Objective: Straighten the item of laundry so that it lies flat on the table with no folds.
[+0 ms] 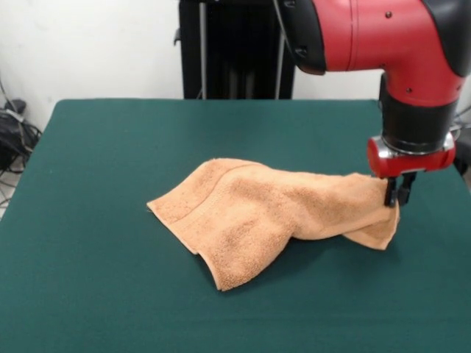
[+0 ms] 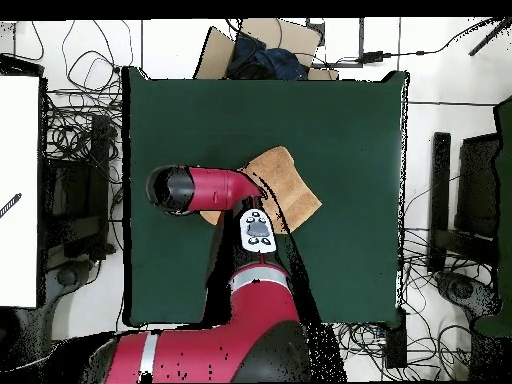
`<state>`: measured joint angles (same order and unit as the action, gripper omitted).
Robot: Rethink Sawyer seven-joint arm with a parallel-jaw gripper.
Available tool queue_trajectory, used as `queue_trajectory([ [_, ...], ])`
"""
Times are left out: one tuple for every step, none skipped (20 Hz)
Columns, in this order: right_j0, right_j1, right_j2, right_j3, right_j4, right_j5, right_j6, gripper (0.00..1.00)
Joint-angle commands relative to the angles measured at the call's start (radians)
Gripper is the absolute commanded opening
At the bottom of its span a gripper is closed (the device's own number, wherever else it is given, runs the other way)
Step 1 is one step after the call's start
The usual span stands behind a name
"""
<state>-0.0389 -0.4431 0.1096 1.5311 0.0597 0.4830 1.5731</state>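
- So the hand towel [image 1: 272, 213] is nowhere near flat yet. It sits roughly mid-table, a bit toward the right edge in the front view, bunched up with a ridge running across it.
- Starting at the left of the front view: the towel's left corner lies down on the green table [image 1: 88, 220], and the woven band shows along that edge. That part looks fairly settled.
- Moving right, a big flap near the front edge of the towel is doubled over itself, with a dark hollow under the hump, so there's at least one proper fold to get rid of.
- Further right, the cloth rises toward the gripper [image 1: 398, 193], which has its fingers pinched together on the towel's right corner, holding it slightly off the table top.
- Overhead view tells less: the red arm [image 2: 205, 188] covers part of the towel, and only an orange patch pokes out near the table's middle.
- Best guess on progress: early to midway. A corner is grabbed, but the pulling out and smoothing is left, and the doubled flap probably needs its own go.
- Containers: none on the table, nothing to report. There's what looks like a cardboard box [image 2: 262, 42] off the far edge in the overhead view, contents hard to make out.
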Motion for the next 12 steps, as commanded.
queue_trajectory([
  [0.025, 0.017, 0.011, 0.045, 0.055, -0.083, 0.265, 0.0],
  [0.027, 0.02, 0.011, 0.044, 0.056, -0.084, 0.265, 0.0],
  [0.027, 0.02, 0.011, 0.042, 0.056, -0.083, 0.263, 0.0],
  [0.027, 0.02, 0.01, 0.041, 0.057, -0.082, 0.262, 0.0],
  [0.026, 0.02, 0.009, 0.04, 0.058, -0.08, 0.261, 0.0],
  [0.027, 0.014, 0.01, 0.051, 0.057, -0.085, 0.263, 0.0],
  [0.027, 0.012, 0.01, 0.054, 0.059, -0.087, 0.264, 0.0],
  [0.029, 0.011, 0.01, 0.056, 0.061, -0.087, 0.265, 0.0],
  [0.031, 0.01, 0.009, 0.055, 0.062, -0.086, 0.265, 0.0],
  [0.03, 0.008, 0.011, 0.061, 0.063, -0.09, 0.265, 0.0],
  [0.03, 0.007, 0.011, 0.063, 0.063, -0.093, 0.264, 0.0],
  [0.029, 0.007, 0.012, 0.063, 0.064, -0.092, 0.263, 0.0],
])
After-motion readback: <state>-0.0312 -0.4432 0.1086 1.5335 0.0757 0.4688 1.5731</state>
